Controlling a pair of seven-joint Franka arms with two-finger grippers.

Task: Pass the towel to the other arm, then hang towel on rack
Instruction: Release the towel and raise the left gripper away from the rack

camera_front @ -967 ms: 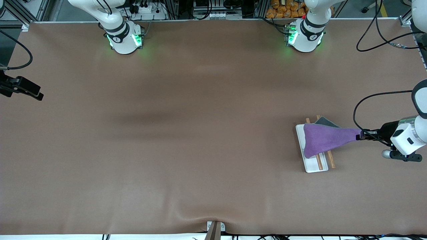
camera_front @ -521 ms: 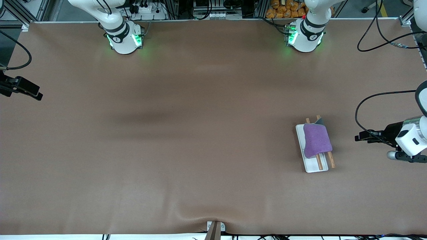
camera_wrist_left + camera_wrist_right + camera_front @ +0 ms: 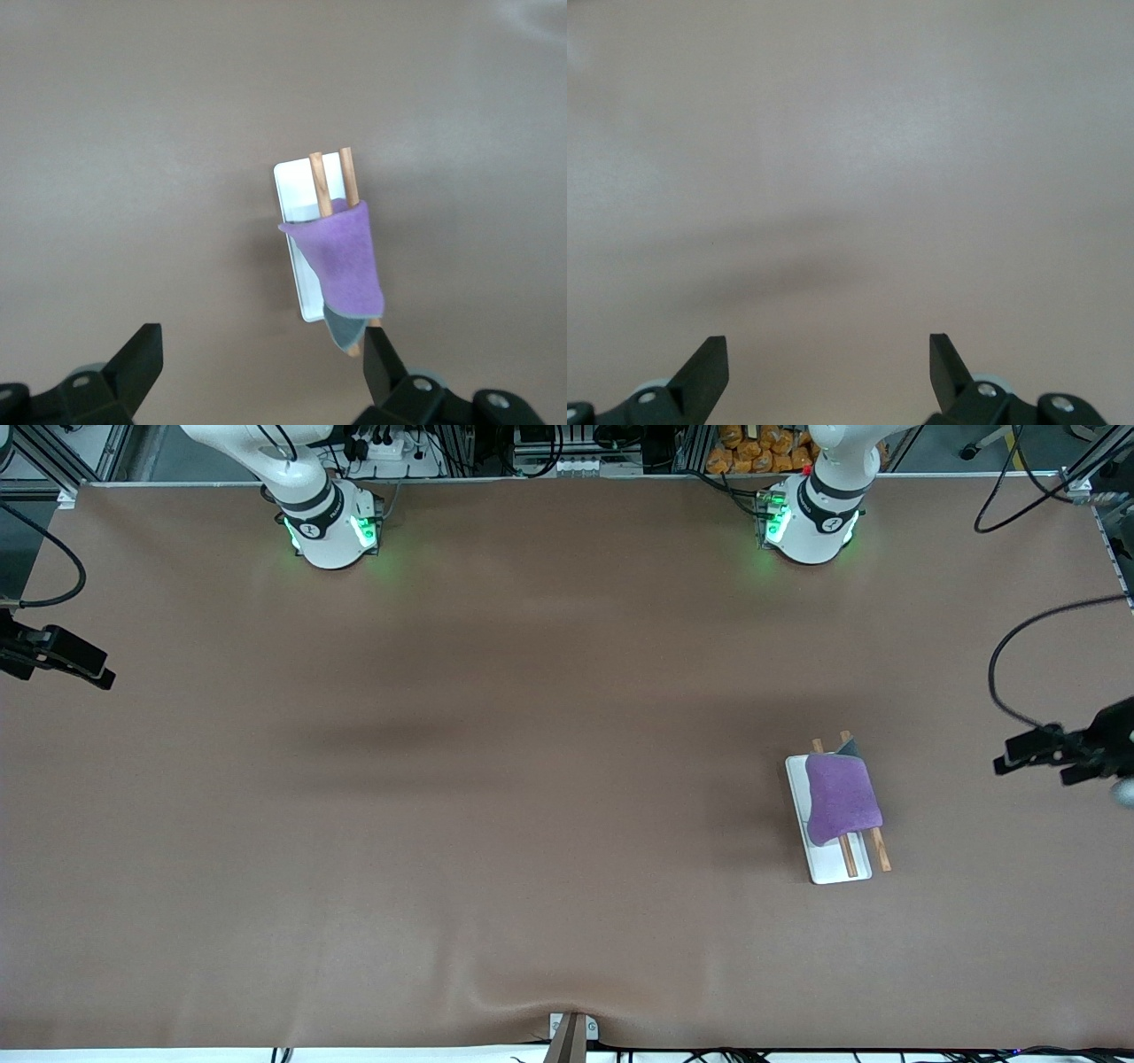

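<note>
The purple towel (image 3: 842,797) hangs draped over the two brown rods (image 3: 849,857) of the rack, whose white base (image 3: 828,870) sits on the table toward the left arm's end. A dark grey band (image 3: 852,749) shows at the towel's edge. My left gripper (image 3: 1004,761) is open and empty, off to the side of the rack and apart from the towel. In the left wrist view the towel (image 3: 345,261) and rack (image 3: 297,190) lie ahead of the open left gripper (image 3: 261,341). My right gripper (image 3: 102,676) waits open at the right arm's end, holding nothing (image 3: 827,341).
Brown mat (image 3: 496,779) covers the whole table. The two arm bases (image 3: 332,527) (image 3: 806,522) stand along the table's edge farthest from the front camera. A black cable (image 3: 1001,673) loops above the mat near the left gripper.
The left gripper opened and rose. The towel dropped to hang over the rods. The right arm stayed still.
</note>
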